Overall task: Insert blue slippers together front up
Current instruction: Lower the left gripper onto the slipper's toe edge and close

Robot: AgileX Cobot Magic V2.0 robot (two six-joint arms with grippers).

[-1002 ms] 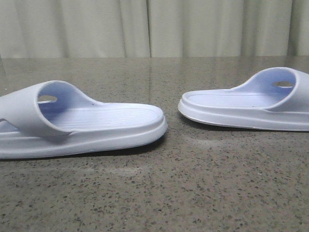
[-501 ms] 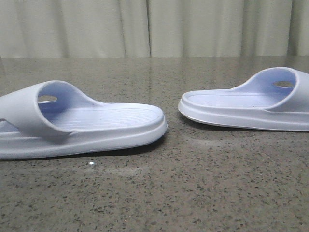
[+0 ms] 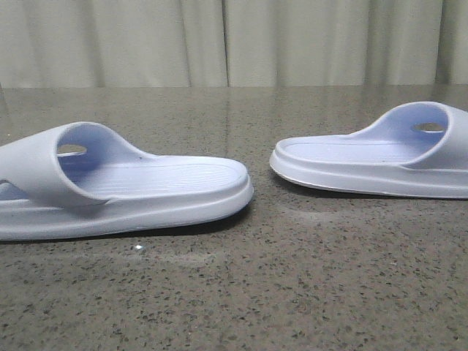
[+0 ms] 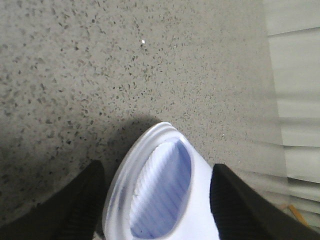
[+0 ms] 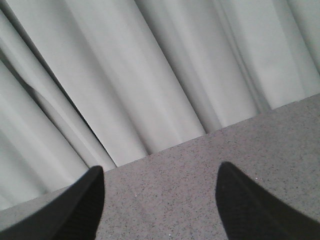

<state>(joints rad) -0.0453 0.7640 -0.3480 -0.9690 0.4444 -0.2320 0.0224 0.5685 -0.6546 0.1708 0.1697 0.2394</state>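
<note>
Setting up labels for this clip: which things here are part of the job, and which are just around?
Part of the job:
left slipper
right slipper
left gripper, open around a slipper
right gripper, open, empty

Just around:
speckled table
curtain

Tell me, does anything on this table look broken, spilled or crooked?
Nothing stands out. Both slippers, the left one and the right one, lie flat and apart, soles down, on the speckled table, looking undamaged.
</note>
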